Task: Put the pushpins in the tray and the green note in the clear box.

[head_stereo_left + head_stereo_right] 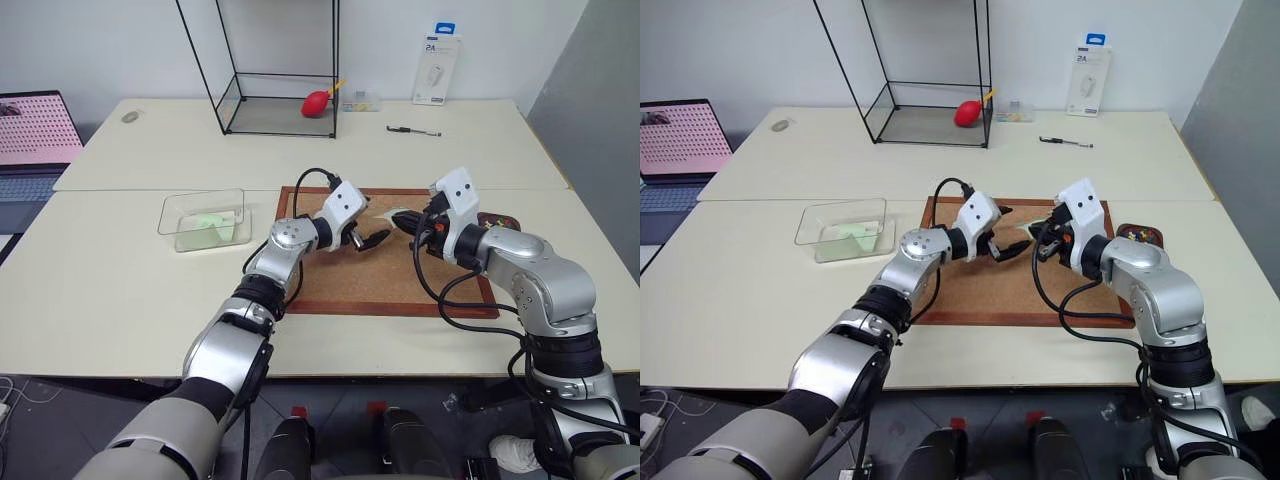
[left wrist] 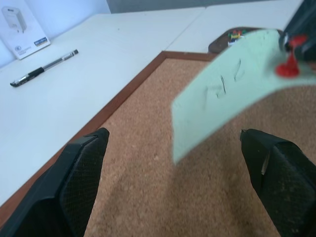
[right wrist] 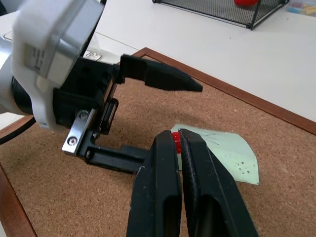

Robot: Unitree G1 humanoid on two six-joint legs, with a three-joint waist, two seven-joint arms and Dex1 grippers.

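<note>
Right pincer [image 3: 178, 140] pinching the red pushpin [image 2: 288, 63] above the cork board [image 1: 380, 270].
Green note [image 2: 232, 86] hanging off that pin, facing the left pincer [image 1: 1012, 232], whose fingers are spreading wide apart.

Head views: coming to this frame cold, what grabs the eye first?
The two grippers meeting over the cork board at mid-table: the right gripper is shut on a red pushpin with a green note hanging from it, lifted off the cork. The left gripper faces it with jaws wide open on either side of the note. To the left stands the clear box with a green slip already inside.
</note>
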